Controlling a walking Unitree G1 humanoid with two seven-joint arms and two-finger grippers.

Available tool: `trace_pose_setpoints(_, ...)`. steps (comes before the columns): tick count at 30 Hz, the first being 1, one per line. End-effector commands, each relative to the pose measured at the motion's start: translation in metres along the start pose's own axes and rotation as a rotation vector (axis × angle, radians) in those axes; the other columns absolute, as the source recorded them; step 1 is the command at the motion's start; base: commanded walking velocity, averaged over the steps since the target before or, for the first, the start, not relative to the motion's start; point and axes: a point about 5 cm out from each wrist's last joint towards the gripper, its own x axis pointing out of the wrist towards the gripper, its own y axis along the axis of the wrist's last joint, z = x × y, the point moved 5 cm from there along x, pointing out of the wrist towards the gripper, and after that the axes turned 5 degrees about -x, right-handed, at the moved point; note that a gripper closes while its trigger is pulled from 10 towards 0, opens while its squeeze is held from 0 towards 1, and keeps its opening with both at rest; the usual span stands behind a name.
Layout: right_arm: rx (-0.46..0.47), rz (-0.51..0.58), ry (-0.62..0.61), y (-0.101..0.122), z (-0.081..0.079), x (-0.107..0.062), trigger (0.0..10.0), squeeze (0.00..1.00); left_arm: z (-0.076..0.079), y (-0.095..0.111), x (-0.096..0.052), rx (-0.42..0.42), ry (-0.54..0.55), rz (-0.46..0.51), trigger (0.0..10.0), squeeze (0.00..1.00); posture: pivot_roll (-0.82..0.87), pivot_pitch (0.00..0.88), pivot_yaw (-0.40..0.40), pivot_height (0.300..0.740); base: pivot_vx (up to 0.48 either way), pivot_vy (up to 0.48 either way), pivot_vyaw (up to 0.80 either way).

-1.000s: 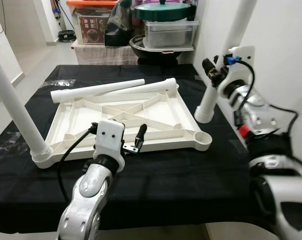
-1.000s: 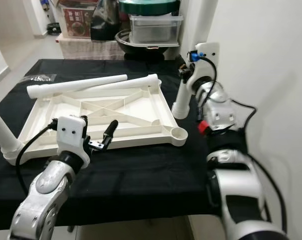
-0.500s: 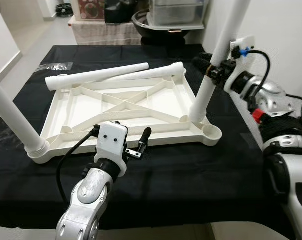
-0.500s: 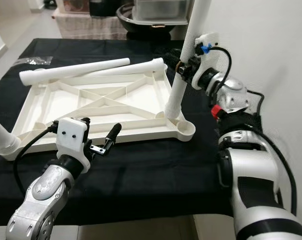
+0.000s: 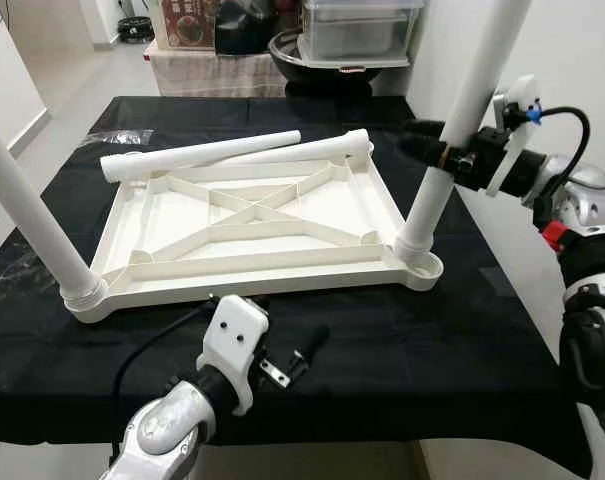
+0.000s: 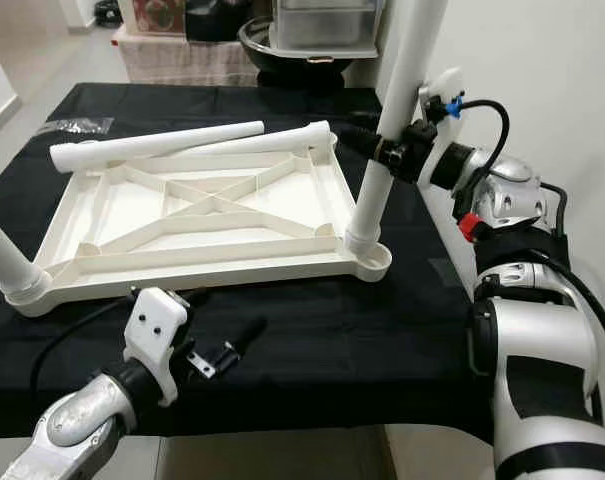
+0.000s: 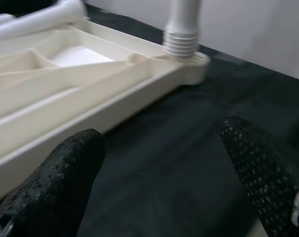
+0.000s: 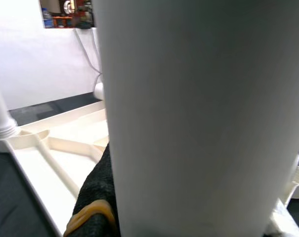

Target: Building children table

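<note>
An upside-down white table top (image 5: pixel 242 272) lies on the black-covered table. One white leg (image 5: pixel 27 215) stands in its near-left corner. My right gripper (image 5: pixel 437 157) is shut on another white leg (image 5: pixel 472 80), held nearly upright with its threaded foot in the near-right corner socket (image 5: pixel 419 262). Two loose legs (image 5: pixel 202 155) lie side by side along the top's far edge. My left gripper (image 7: pixel 159 173) hovers open over the black cloth in front of the top, with nothing between its fingers (image 7: pixel 55 187).
Behind the table stand a clear storage box (image 5: pixel 360 25), a dark pot and more boxes. A crumpled plastic bag (image 5: pixel 112 137) lies at the far left of the cloth. A white wall runs close along the right side.
The right gripper has carried the leg's foot from inside the rim into the near-right corner socket. The left gripper has drawn back from the table top toward the front edge.
</note>
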Motion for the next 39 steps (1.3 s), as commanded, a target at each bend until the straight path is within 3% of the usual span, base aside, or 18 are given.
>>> trace_pose_setpoints(1, -0.005, 0.005, 0.033, 0.001, -0.003, -0.002, 10.0, 0.00, 0.010, 0.002, -0.001, -0.015, -0.042, 0.014, 10.0, 0.00, 0.09, 0.159, -0.010, 0.740, 0.000, 0.000, 0.00)
trace_pose_setpoints(8, -0.008, -0.008, 0.134, -0.002, -0.015, 0.000, 10.0, 0.00, 0.017, 0.004, 0.000, -0.009, -0.062, 0.026, 10.0, 0.00, 0.09, 0.181, -0.015, 0.740, 0.000, 0.000, 0.00)
trace_pose_setpoints(12, -0.037, -0.089, 0.110, -0.015, -0.013, 0.001, 10.0, 0.00, 0.015, 0.012, 0.001, -0.016, -0.059, 0.058, 10.0, 0.00, 0.09, 0.188, -0.015, 0.740, 0.000, 0.000, 0.00)
trace_pose_setpoints(17, -0.046, -0.104, 0.103, -0.017, -0.012, 0.000, 10.0, 0.00, 0.018, 0.014, 0.001, -0.004, -0.070, 0.064, 10.0, 0.00, 0.10, 0.199, -0.013, 0.740, 0.000, 0.000, 0.00)
trace_pose_setpoints(23, -0.046, -0.065, 0.076, 0.000, -0.001, -0.012, 10.0, 0.00, 0.019, 0.020, 0.001, 0.015, -0.068, 0.076, 10.0, 0.00, 0.10, 0.221, -0.004, 0.740, 0.000, 0.000, 0.00)
trace_pose_setpoints(28, -0.032, -0.042, 0.107, 0.006, -0.002, -0.016, 10.0, 0.00, 0.016, 0.019, 0.001, 0.017, -0.057, 0.072, 10.0, 0.00, 0.10, 0.227, 0.000, 0.740, 0.000, 0.000, 0.00)
trace_pose_setpoints(31, -0.027, -0.052, 0.174, -0.005, -0.013, -0.014, 10.0, 0.00, 0.016, 0.018, 0.001, 0.024, -0.060, 0.065, 10.0, 0.00, 0.10, 0.230, 0.006, 0.740, 0.000, 0.000, 0.00)
trace_pose_setpoints(39, 0.005, -0.059, 0.189, -0.023, -0.022, -0.008, 10.0, 0.00, 0.015, 0.020, -0.002, 0.029, -0.057, 0.066, 10.0, 0.00, 0.13, 0.234, 0.010, 0.740, 0.000, 0.000, 0.00)
